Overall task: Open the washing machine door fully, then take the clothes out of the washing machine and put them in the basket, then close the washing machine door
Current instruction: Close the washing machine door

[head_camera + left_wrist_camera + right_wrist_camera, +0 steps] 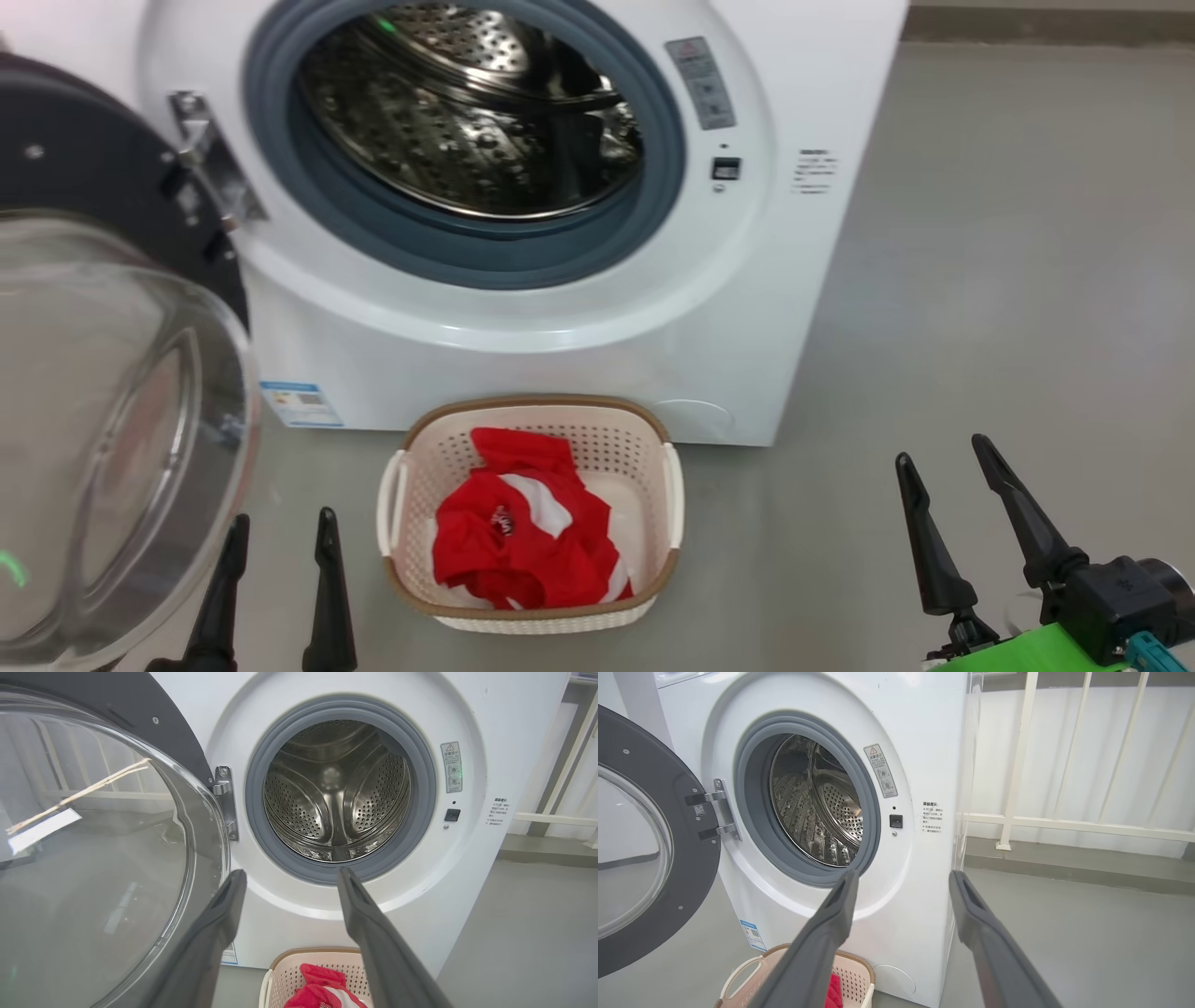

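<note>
the washing machine (523, 373) is white with a grey rubber ring (661, 201), a shiny perforated steel drum (448, 149) and a small blue label sticker (301, 403), its door (84, 159) black around clear glass, the basket (618, 444) cream, perforated, brown-rimmed, the clothes (532, 553) red with white panels.
</note>
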